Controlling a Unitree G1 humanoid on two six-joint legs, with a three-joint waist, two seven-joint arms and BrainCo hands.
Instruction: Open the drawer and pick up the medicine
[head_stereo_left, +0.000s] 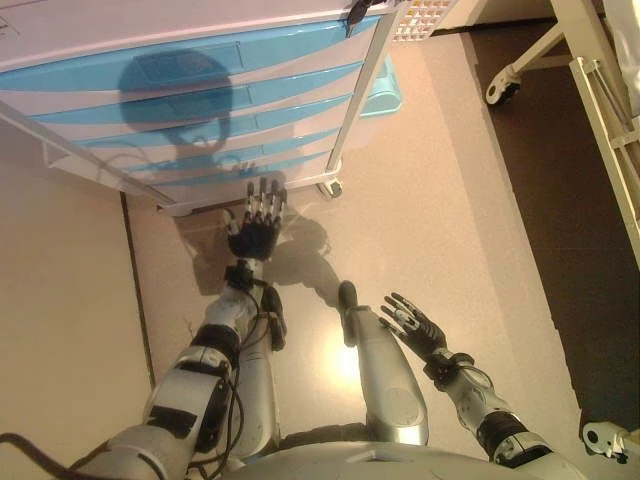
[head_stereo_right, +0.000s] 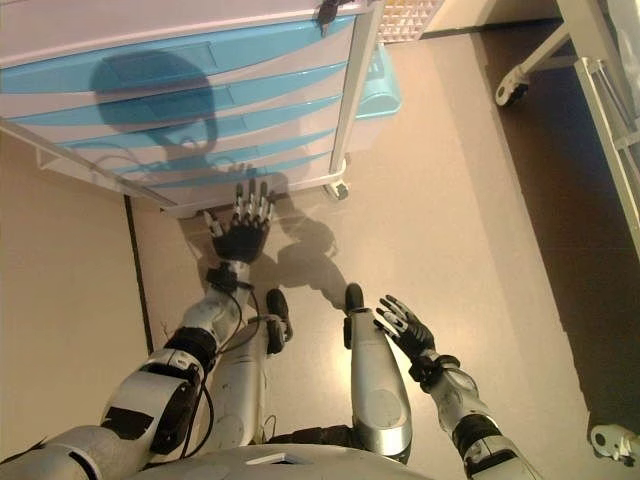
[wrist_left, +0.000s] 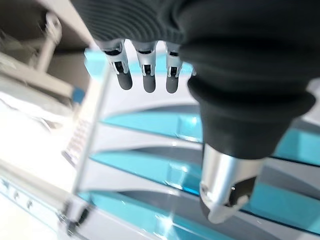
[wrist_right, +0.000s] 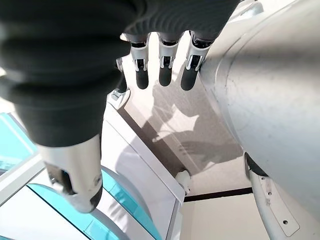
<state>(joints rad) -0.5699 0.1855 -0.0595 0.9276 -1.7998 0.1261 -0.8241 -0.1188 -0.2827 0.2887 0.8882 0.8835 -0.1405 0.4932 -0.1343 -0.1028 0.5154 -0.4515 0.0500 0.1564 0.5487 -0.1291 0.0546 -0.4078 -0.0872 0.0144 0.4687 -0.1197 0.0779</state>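
Note:
A white drawer cart (head_stereo_left: 200, 90) with several blue-fronted drawers stands ahead of me on castors, and all its drawers are closed. No medicine shows in any view. My left hand (head_stereo_left: 255, 225) is open, fingers straight, reaching toward the lowest drawers (head_stereo_left: 250, 165) near the cart's base, just short of them. In the left wrist view its fingers (wrist_left: 145, 75) point at the blue drawer fronts (wrist_left: 150, 125). My right hand (head_stereo_left: 415, 325) is open and empty, low beside me, away from the cart.
A light blue bin (head_stereo_left: 385, 90) sits on the floor behind the cart's right side. A white bed frame on castors (head_stereo_left: 590, 80) runs along the right. A white basket (head_stereo_left: 425, 15) shows at the top.

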